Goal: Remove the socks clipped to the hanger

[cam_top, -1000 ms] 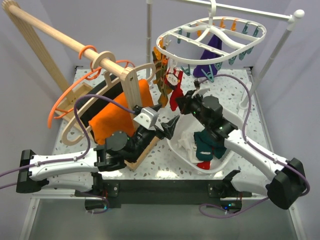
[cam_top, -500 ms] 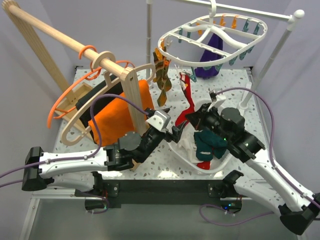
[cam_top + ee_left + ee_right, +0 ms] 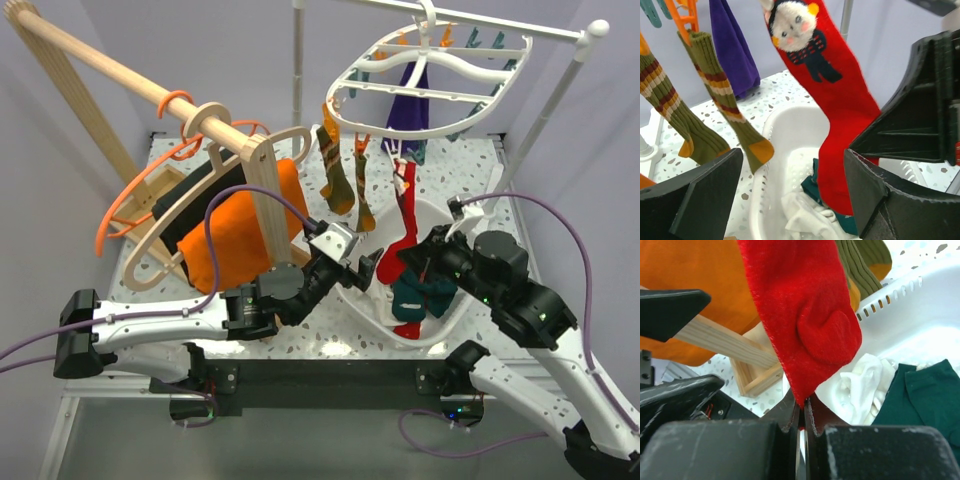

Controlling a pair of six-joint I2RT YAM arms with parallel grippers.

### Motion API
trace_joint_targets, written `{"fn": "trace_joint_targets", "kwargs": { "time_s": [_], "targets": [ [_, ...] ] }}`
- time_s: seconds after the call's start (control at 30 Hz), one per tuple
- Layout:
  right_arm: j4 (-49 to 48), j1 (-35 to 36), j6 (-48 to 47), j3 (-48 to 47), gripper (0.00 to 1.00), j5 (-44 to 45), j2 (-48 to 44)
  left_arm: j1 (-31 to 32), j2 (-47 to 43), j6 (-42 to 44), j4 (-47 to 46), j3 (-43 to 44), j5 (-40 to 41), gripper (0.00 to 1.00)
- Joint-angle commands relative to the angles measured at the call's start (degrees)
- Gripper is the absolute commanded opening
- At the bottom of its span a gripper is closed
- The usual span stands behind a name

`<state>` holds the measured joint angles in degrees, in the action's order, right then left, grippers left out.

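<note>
No readable text or labels anywhere.

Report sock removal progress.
Done: a dark green sock and a white sock lie in the basket. In hand: the right end effector pinches the red sock by its heel, its top apparently still clipped. Left: two striped socks and the purple sock hang from the hanger.

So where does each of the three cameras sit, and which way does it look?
Top camera: high behind the robot, looking down on the table; shows the left arm, right arm, hanger and basket.
Left wrist camera: on the left arm, looking forward between its open fingers at the red sock and striped socks.
Right wrist camera: on the right arm, looking along its fingers, shut on the red sock's heel.
Shared: all three show the red sock and the white basket.
</note>
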<state>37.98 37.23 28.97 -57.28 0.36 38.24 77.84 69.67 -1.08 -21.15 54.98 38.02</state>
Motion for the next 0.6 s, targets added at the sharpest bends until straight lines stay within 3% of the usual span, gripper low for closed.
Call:
{"fn": "trace_joint_targets", "kwargs": {
  "time_s": [0.0,0.2,0.33,0.43,0.57],
  "targets": [
    [3.86,0.21,1.79,-2.31,0.00,-0.18,-0.80,-0.15,-0.15,-2.61,2.59,2.06,2.76,0.87],
    [5.79,0.30,2.14,-4.07,0.00,-0.18,-0.97,-0.24,0.82,-5.24,2.78,0.48,-1.97,0.89],
    [6.41,0.30,2.58,-5.65,0.00,-0.27,-0.54,-0.24,2.74,-5.07,0.93,0.30,-17.85,0.90],
    [7.54,0.30,2.84,-6.35,0.00,-0.18,-0.36,-0.24,4.33,-6.65,-0.21,0.39,-22.97,0.97],
    [7.73,0.30,3.02,-7.06,0.00,-0.18,0.17,-0.24,6.44,-8.23,0.49,1.18,-23.34,1.00]
  ]
}}
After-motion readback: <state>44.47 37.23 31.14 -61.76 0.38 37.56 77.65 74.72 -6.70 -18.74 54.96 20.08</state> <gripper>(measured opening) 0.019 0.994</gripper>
